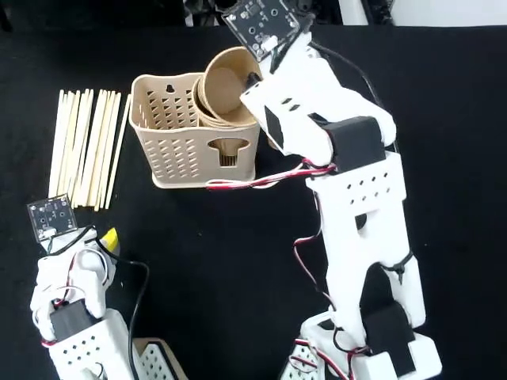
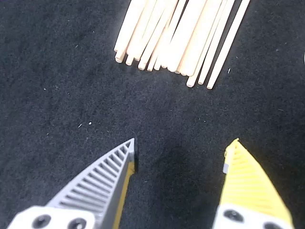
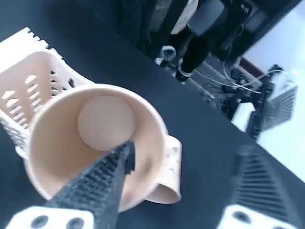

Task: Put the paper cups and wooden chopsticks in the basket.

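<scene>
Several wooden chopsticks (image 1: 87, 146) lie side by side on the black table, left of the beige basket (image 1: 178, 150). Their near ends (image 2: 176, 43) lie ahead of my left gripper (image 2: 181, 148), which hovers open over bare table with nothing between its fingers. A tilted stack of paper cups (image 1: 224, 85) leans out of the basket's right end. My right gripper (image 3: 186, 157) is open at the top cup (image 3: 95, 138). Its black finger (image 3: 114, 167) reaches inside the rim and the other finger (image 3: 257, 176) stands well clear outside. A second cup's rim (image 3: 167, 191) peeks from beneath.
The right arm's white body (image 1: 356, 206) runs from the front edge up to the basket, with red and white wires (image 1: 261, 180) hanging by the basket's front corner. Black table stretches open between the two arms. Room clutter (image 3: 228, 71) lies beyond the far edge.
</scene>
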### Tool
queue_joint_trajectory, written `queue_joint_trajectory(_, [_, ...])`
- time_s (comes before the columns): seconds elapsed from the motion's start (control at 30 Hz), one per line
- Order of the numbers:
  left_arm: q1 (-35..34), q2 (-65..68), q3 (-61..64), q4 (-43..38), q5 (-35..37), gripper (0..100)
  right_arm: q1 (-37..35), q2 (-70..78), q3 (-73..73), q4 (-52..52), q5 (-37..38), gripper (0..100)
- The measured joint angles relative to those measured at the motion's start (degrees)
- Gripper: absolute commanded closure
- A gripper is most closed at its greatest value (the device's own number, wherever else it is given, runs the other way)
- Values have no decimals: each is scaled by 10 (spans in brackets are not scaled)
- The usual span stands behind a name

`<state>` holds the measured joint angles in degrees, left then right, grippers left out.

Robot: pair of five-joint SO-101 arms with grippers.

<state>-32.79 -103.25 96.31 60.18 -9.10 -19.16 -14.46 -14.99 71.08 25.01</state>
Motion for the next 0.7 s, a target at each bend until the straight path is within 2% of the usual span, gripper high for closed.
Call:
queue_joint_trajectory(0.27, [0,0,0,0,0,704,-2,0,-4,-9,4,756])
queue_joint_trajectory(0.43, [0,0,0,0,0,704,-42,5,-8,-70,3,874])
queue_joint_trajectory(0.7, [0,0,0,0,0,704,-55,106,-8,-142,-28,881])
